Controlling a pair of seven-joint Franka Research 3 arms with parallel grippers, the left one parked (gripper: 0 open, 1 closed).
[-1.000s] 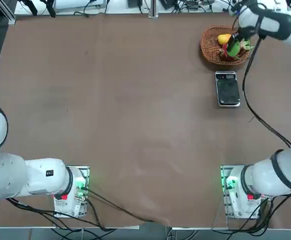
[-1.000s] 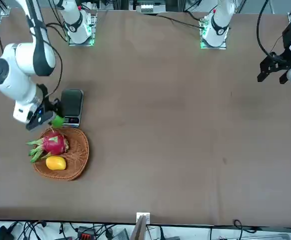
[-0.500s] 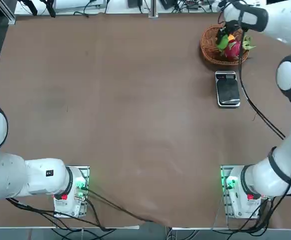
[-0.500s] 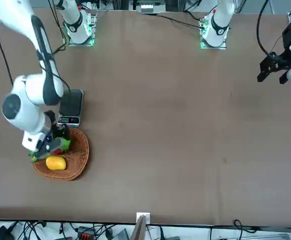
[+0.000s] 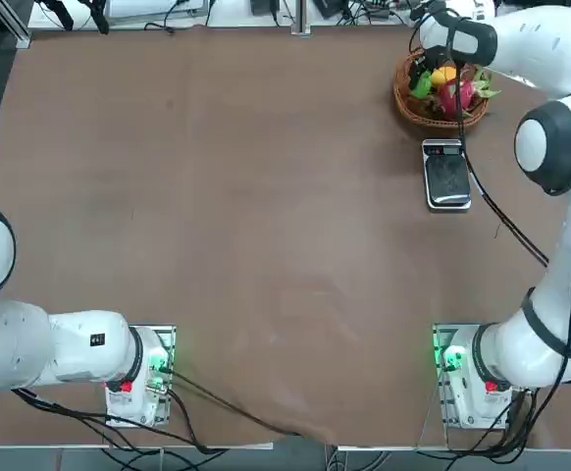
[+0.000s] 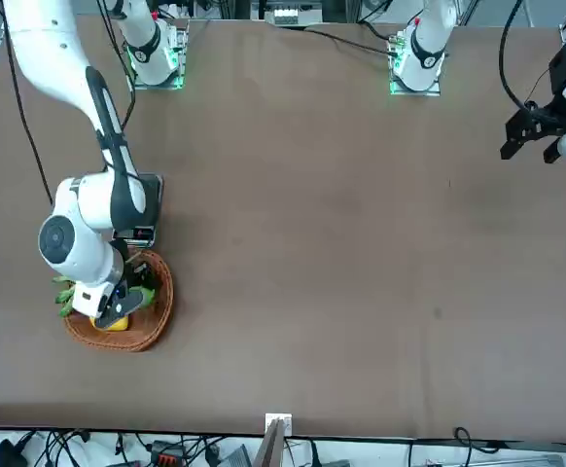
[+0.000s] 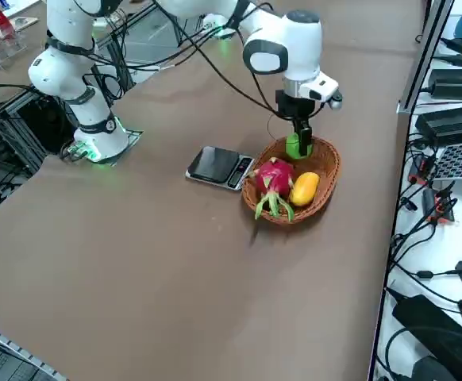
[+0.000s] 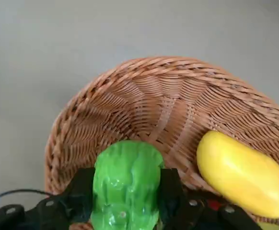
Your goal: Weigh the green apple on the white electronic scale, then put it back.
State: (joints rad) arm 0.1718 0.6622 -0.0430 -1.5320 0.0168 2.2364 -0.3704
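The green apple (image 8: 126, 184) is clamped between the two black fingers (image 8: 77, 197) of my right gripper (image 7: 299, 140), which is shut on it. It hangs just inside the round wicker basket (image 7: 325, 193), over one side of the basket, next to the orange-yellow fruit (image 8: 242, 175). From overhead the apple (image 5: 421, 84) shows at the basket's left part. I cannot tell whether it touches the wicker floor. The white electronic scale (image 5: 447, 175) lies bare on the table just short of the basket (image 5: 404, 102).
A pink dragon fruit (image 7: 272, 176) and the yellow fruit (image 7: 304, 188) lie in the basket beside the gripper. The table's edge and cables run close behind the basket. Brown tabletop (image 5: 246, 196) stretches to the left of the scale.
My right gripper has carried the green apple from the scale's side of the basket across it and down inside its left part. The scale has not moved.
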